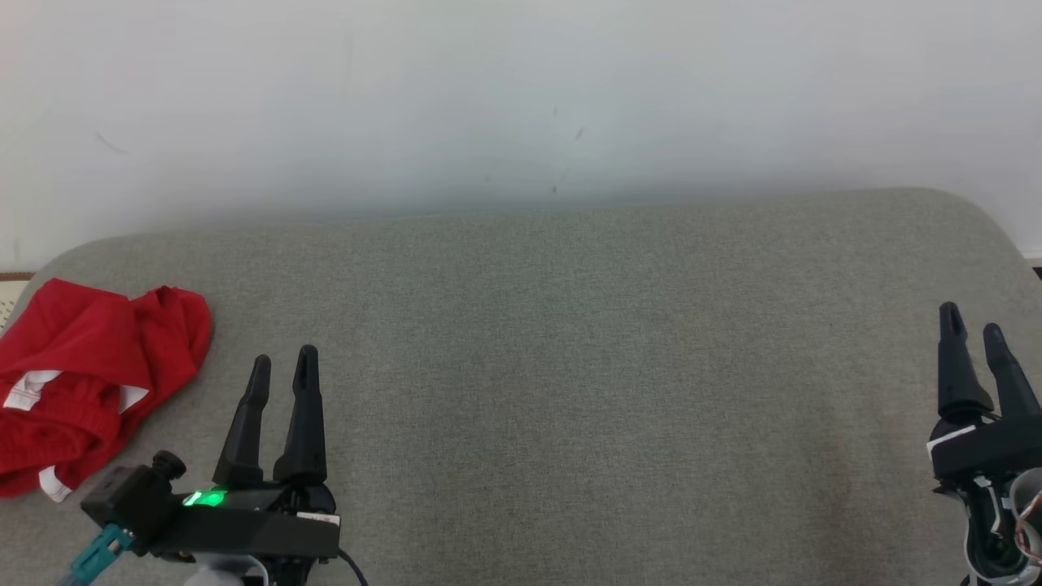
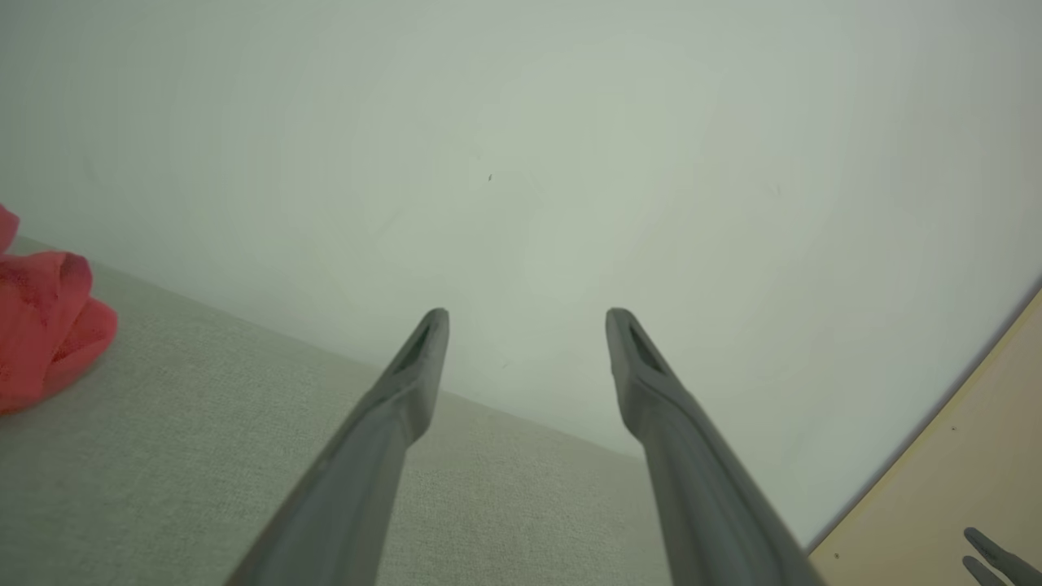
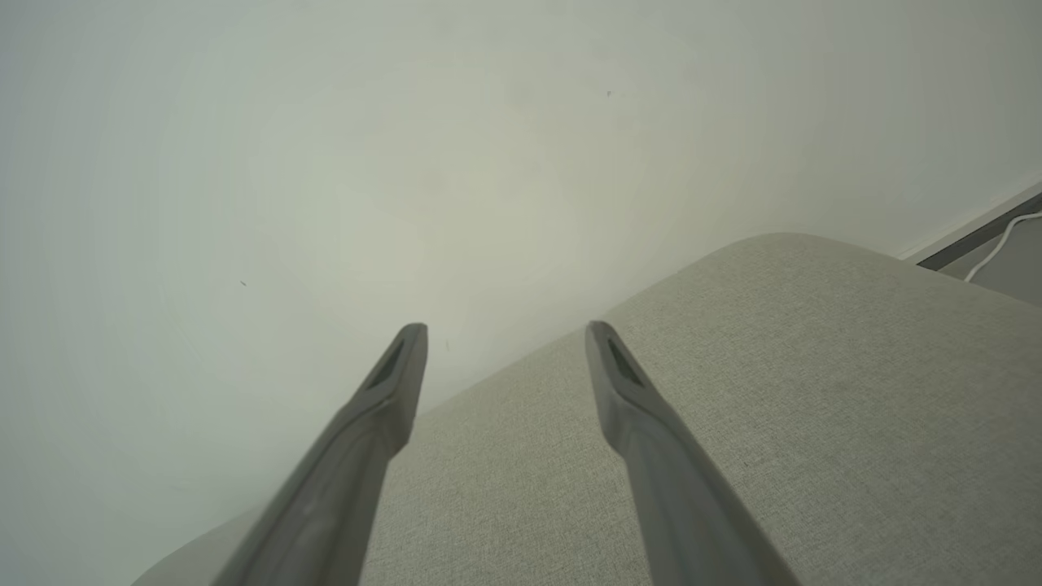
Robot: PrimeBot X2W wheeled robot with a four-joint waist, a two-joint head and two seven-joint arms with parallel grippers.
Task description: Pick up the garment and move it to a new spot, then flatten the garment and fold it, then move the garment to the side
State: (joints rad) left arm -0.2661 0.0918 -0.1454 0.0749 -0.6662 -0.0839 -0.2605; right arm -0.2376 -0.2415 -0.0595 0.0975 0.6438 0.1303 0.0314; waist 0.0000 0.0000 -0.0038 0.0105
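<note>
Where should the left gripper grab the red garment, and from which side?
Probably the bunched fold at the right edge of the red garment, nearest the open left gripper. It lies crumpled at the left end of the grey padded surface, so that raised ridge offers cloth to pinch. Come from above on its right side.

Soft, even, slightly dim light, faint shadows, no glare; wide-angle bending and close-range blur in both wrist views.

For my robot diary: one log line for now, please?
garment: crumpled, far left, untouched | left gripper: open | right gripper: open
</note>
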